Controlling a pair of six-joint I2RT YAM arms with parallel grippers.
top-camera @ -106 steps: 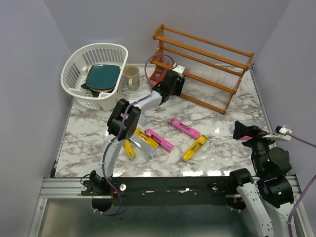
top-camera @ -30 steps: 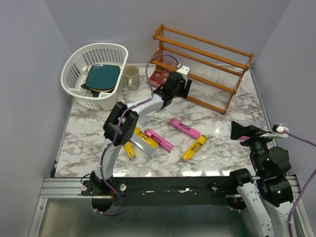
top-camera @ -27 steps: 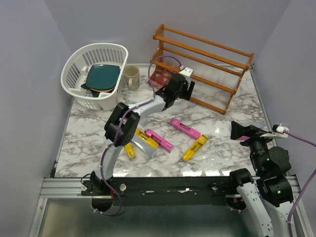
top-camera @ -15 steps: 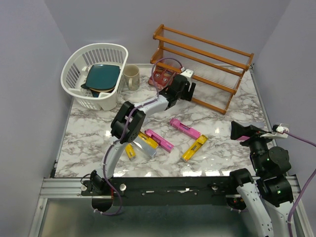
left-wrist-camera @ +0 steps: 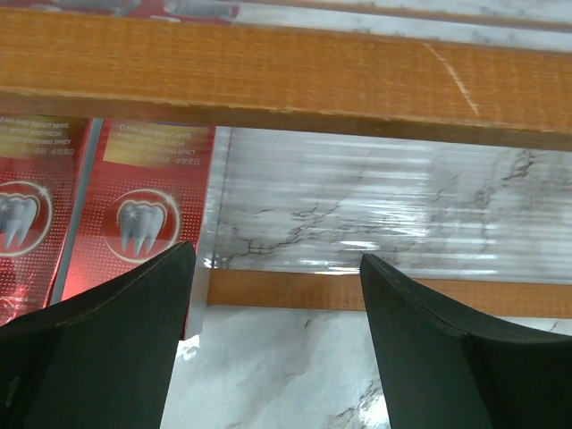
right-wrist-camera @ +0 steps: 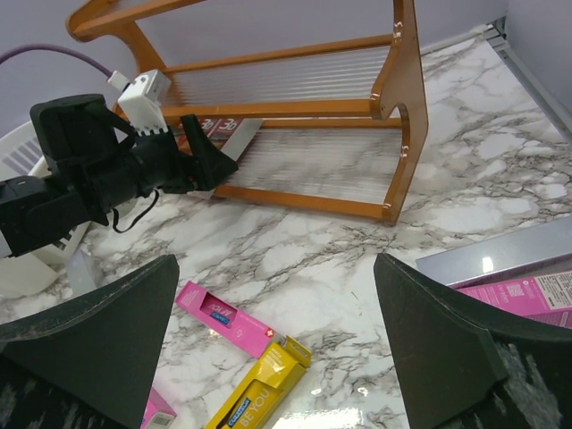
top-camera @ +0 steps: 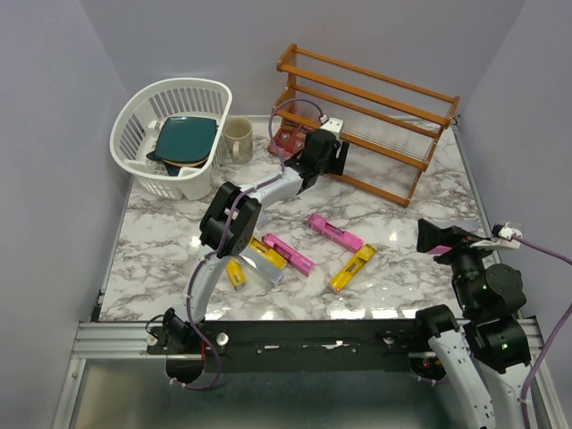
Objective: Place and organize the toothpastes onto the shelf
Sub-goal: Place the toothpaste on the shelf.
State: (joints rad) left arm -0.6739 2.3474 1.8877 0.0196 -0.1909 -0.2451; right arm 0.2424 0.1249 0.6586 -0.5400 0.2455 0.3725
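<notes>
left end effector [left-wrist-camera: 274,255] parted, empty | right end effector [right-wrist-camera: 275,259] parted, empty

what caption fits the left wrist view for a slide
Open left gripper facing two red toothpastes on the lowest tier of the shelf

Wooden shelf [top-camera: 366,77], glossy marbled table [top-camera: 154,234], plastic basket [top-camera: 141,170].

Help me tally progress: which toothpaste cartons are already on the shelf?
The two red cartons, left end of the shelf's bottom tier; the others lie on the table.
</notes>
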